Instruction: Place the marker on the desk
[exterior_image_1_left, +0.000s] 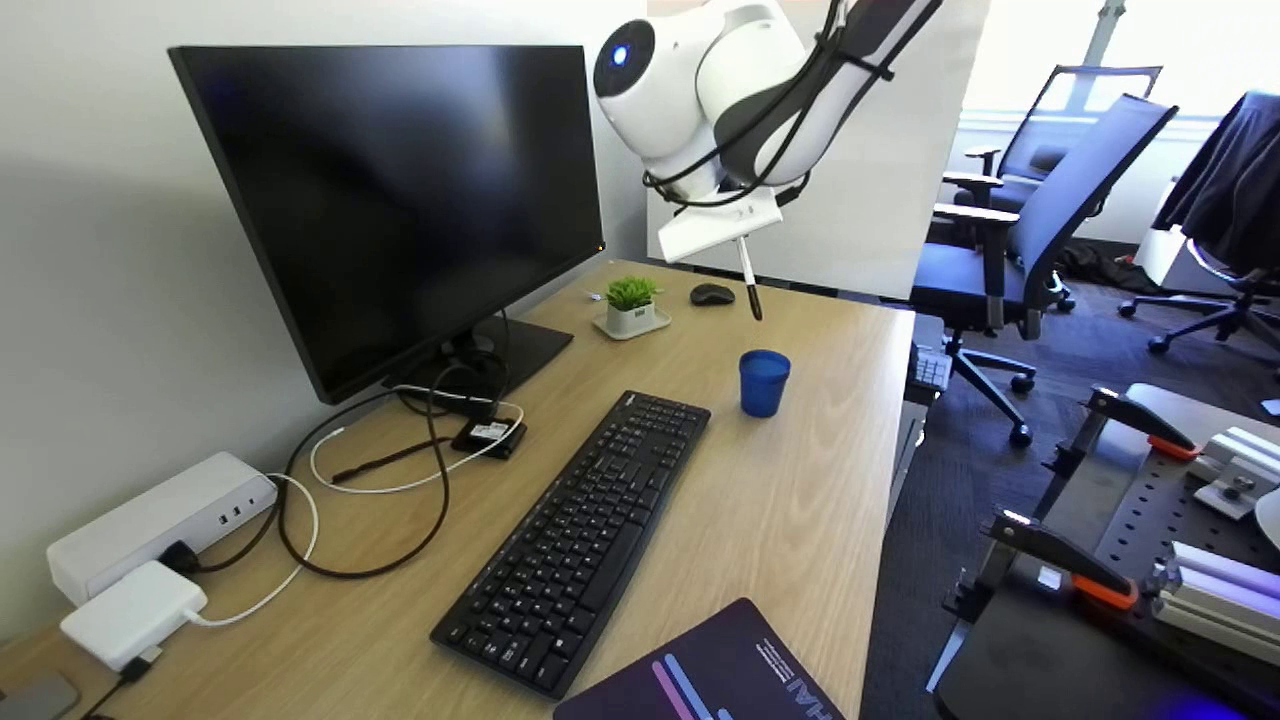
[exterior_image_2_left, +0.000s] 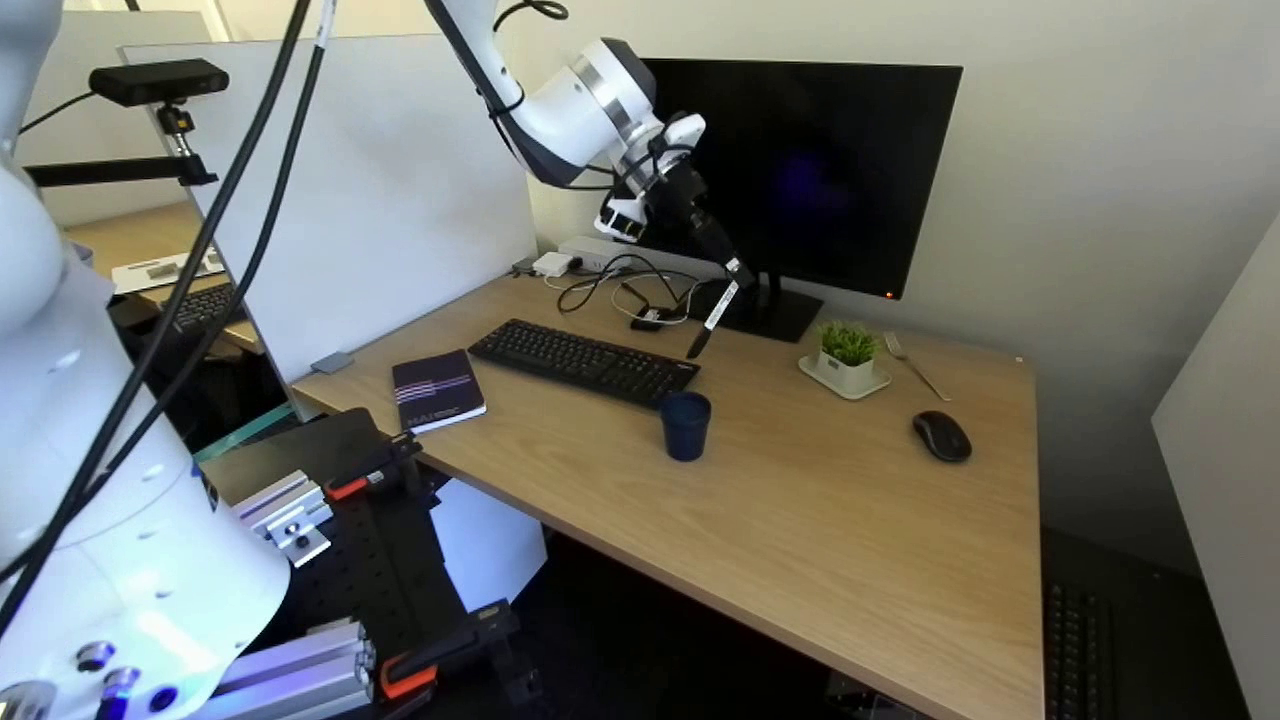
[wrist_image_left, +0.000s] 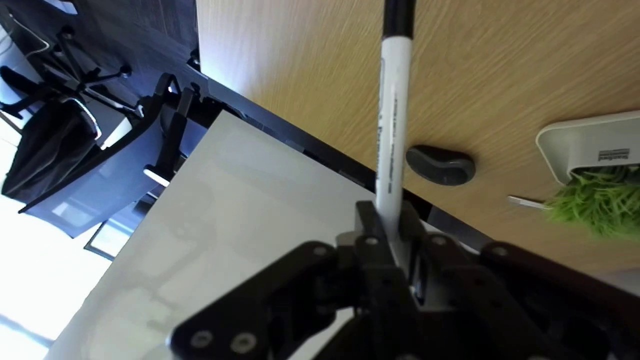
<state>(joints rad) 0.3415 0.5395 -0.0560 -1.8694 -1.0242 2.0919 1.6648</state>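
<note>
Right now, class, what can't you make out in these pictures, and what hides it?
Marker, wrist view: held end hidden between the fingers; dark end cut off by the top edge; small print too blurred to read.
Cup, both exterior views: floor hidden by its near wall.
Notebook, in an exterior view: cut off by the bottom edge.
Plant, wrist view: cut off by the right edge.

The marker hangs — tilted — above the desk.
</note>
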